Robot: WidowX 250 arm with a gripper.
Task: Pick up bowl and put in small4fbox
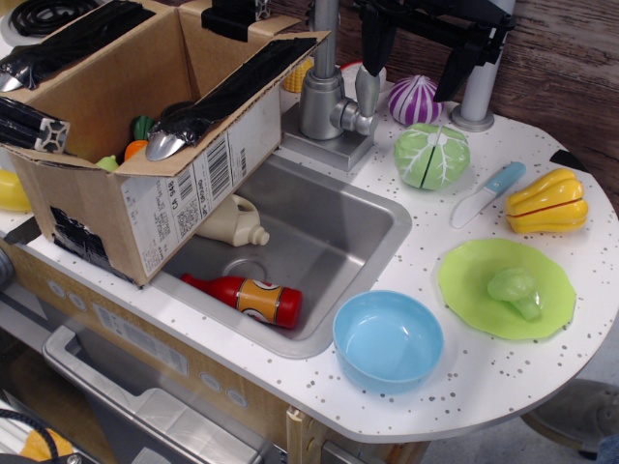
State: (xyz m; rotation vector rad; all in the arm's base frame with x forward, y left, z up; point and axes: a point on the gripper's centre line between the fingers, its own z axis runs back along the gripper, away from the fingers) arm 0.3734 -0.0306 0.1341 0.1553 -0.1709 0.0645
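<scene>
The light blue bowl (388, 339) sits upright and empty on the white speckled counter, at the front right corner of the sink. The brown cardboard box (145, 135), with black tape on its flaps and a barcode label on its side, stands open at the left, overhanging the sink; toy items lie inside it. My gripper (413, 58) hangs at the top of the view, above the purple onion and far behind the bowl. Its two black fingers (375, 43) are spread apart and hold nothing.
The steel sink (329, 227) holds a red ketchup bottle (250, 296) and a cream bottle (232, 222). A faucet (324, 97) stands behind it. A purple onion (414, 101), green cabbage (431, 156), toy knife (486, 192), yellow pepper (547, 201) and lime-green plate (474, 290) lie at the right.
</scene>
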